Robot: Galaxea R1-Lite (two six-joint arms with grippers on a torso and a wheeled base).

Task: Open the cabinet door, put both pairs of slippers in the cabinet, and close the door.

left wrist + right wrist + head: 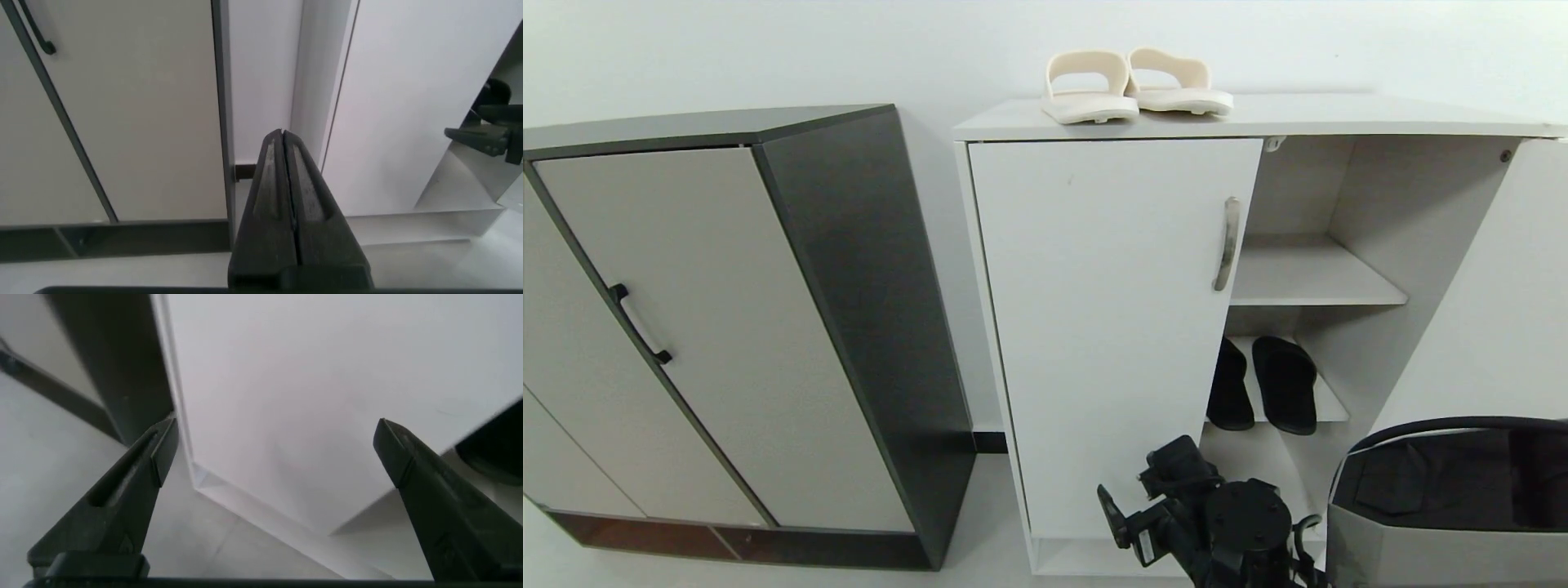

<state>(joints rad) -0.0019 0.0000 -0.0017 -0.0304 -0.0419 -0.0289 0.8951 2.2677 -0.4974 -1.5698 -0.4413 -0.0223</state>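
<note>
A beige pair of slippers (1135, 86) lies on top of the white cabinet (1339, 118). A black pair of slippers (1266, 384) rests on the lower shelf inside. The cabinet's right door (1494, 310) stands open; the left door (1111, 327), with a metal handle (1227, 243), is closed. My right gripper (1131, 498) (276, 433) is open and empty, low in front of the left door's bottom edge. My left gripper (283, 143) is shut on nothing, low down, facing the gap between the two cabinets. The right gripper (489, 137) also appears there, off to the side.
A dark grey cabinet (727, 327) with pale doors and a black handle (637, 325) stands left of the white one, a narrow gap between them. An empty upper shelf (1307, 278) sits above the black slippers. Pale floor (73, 457) lies in front.
</note>
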